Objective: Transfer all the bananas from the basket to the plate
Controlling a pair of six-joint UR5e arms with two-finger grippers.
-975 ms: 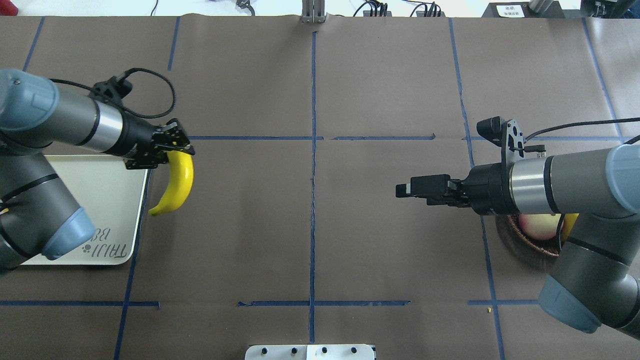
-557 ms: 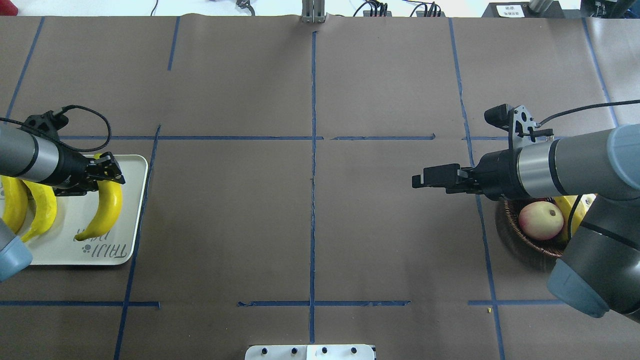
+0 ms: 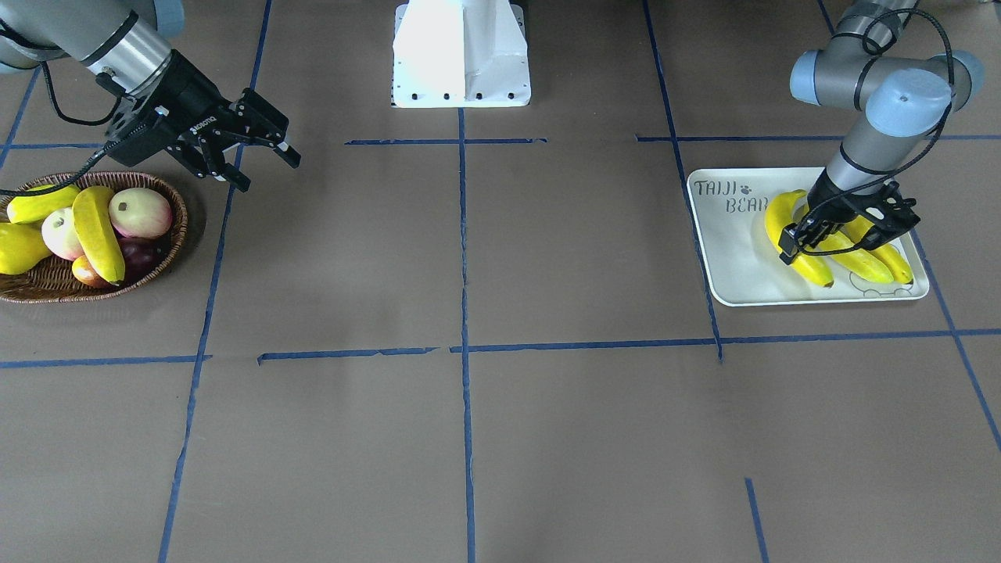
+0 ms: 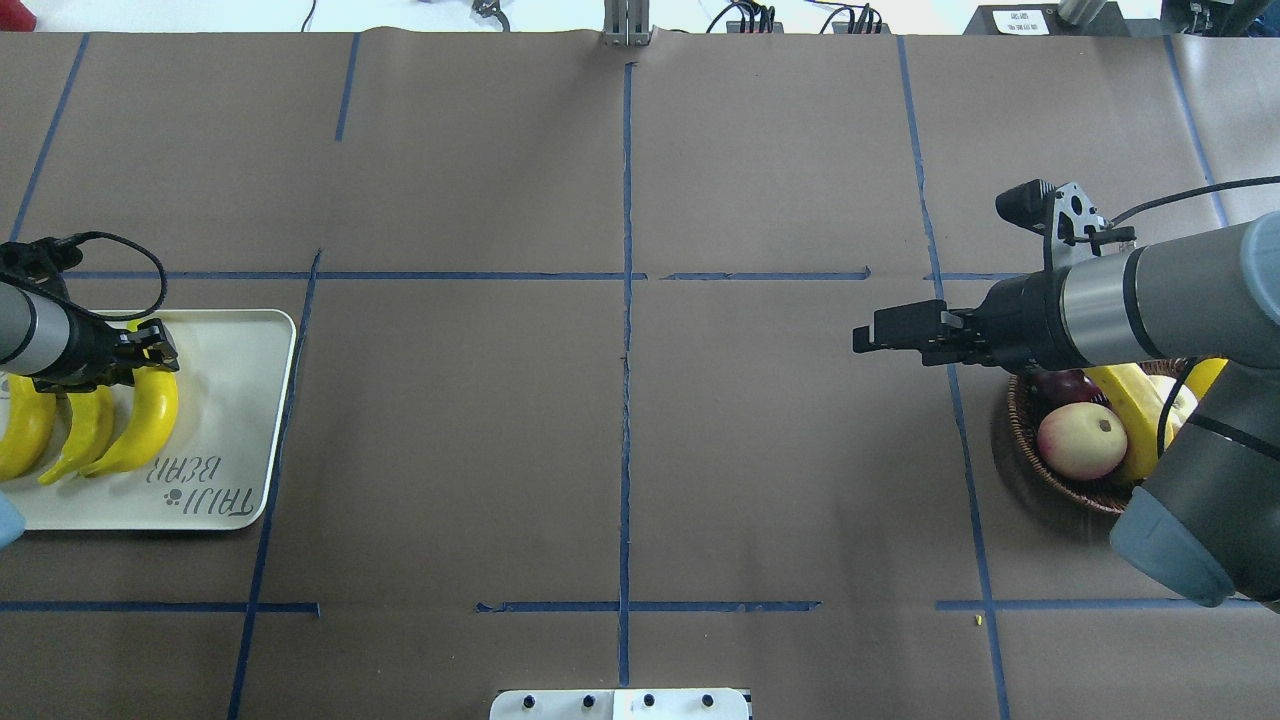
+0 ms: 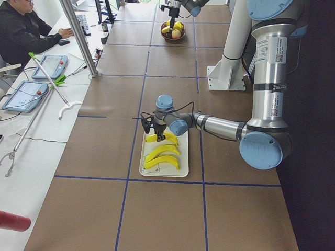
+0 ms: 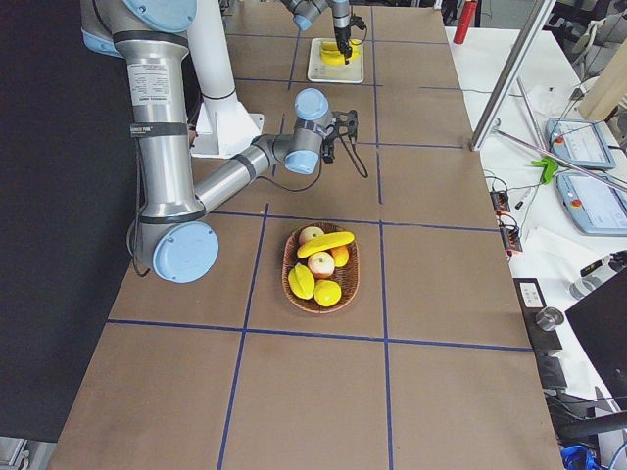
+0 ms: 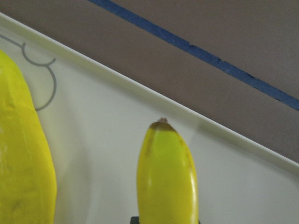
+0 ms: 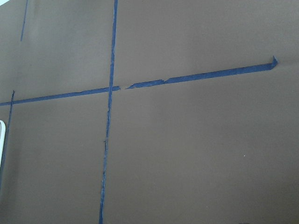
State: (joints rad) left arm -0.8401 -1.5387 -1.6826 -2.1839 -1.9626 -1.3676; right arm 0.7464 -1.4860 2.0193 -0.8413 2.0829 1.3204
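Note:
The off-white plate (image 4: 235, 400) lies at the table's left and also shows in the front view (image 3: 731, 270). Three bananas lie side by side on it. My left gripper (image 4: 150, 352) is opening around the banana (image 4: 150, 415) nearest the table's middle, which rests low on the plate (image 7: 103, 140); it fills the left wrist view (image 7: 168, 177). The wicker basket (image 3: 174, 205) at the right holds one long banana (image 3: 98, 231) among other fruit. My right gripper (image 3: 264, 166) is open and empty, above the table beside the basket (image 4: 1030, 470).
The basket also holds pink-cream round fruits (image 4: 1080, 440), plump yellow-green fruits (image 3: 16, 246) and dark purple fruit (image 3: 141, 254). The white robot base (image 3: 461, 55) stands at the table's robot side. An operator (image 5: 21, 31) sits beyond the far edge.
My left arm carried the banana leftward from beside the plate onto it and set it next to the two others. My right gripper drew back to the right, towards the basket.

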